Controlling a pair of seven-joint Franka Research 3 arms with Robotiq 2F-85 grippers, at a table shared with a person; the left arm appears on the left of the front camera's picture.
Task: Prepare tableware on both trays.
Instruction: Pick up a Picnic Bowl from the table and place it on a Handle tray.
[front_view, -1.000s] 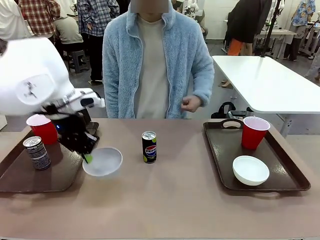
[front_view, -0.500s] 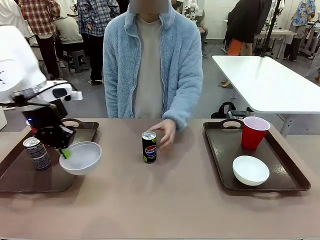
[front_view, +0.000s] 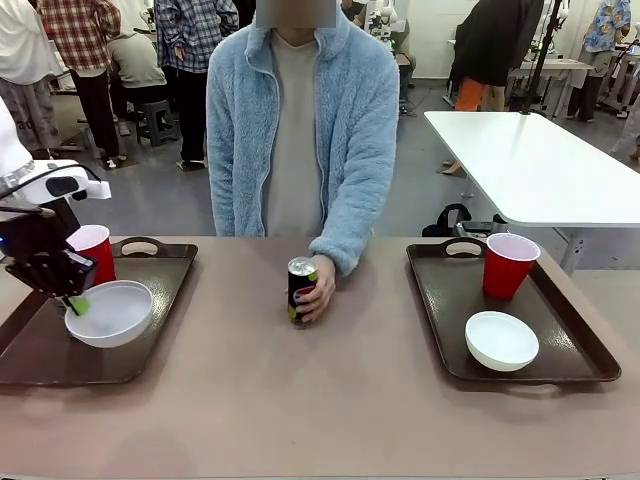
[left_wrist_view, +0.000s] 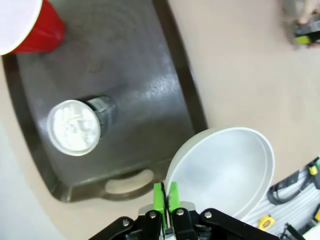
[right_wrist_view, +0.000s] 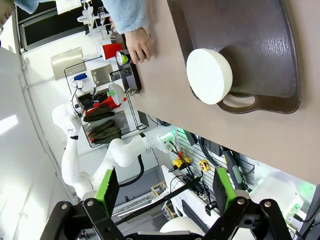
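Observation:
My left gripper (front_view: 72, 301) is shut on the rim of a white bowl (front_view: 110, 313), holding it tilted over the left tray (front_view: 160, 290). In the left wrist view the green pads (left_wrist_view: 159, 196) pinch the bowl (left_wrist_view: 225, 170) above the tray's near handle; a dark can (left_wrist_view: 75, 127) and a red cup (left_wrist_view: 30, 25) stand on that tray (left_wrist_view: 135, 90). A person's hand (front_view: 318, 292) grips the Pepsi can (front_view: 299, 280) at the table's middle. The right tray (front_view: 440, 300) holds a red cup (front_view: 510, 265) and a white bowl (front_view: 501, 340). My right gripper (right_wrist_view: 166, 189) is open, held up off the near side of that tray.
The person in a light blue fleece stands at the far side, one arm reaching over the table. Bare table lies between the two trays and along the near edge. A white table (front_view: 540, 160) stands behind on the right.
My left gripper has carried the bowl leftward from beside the tray to over it. The person's hand has come down and taken hold of the Pepsi can.

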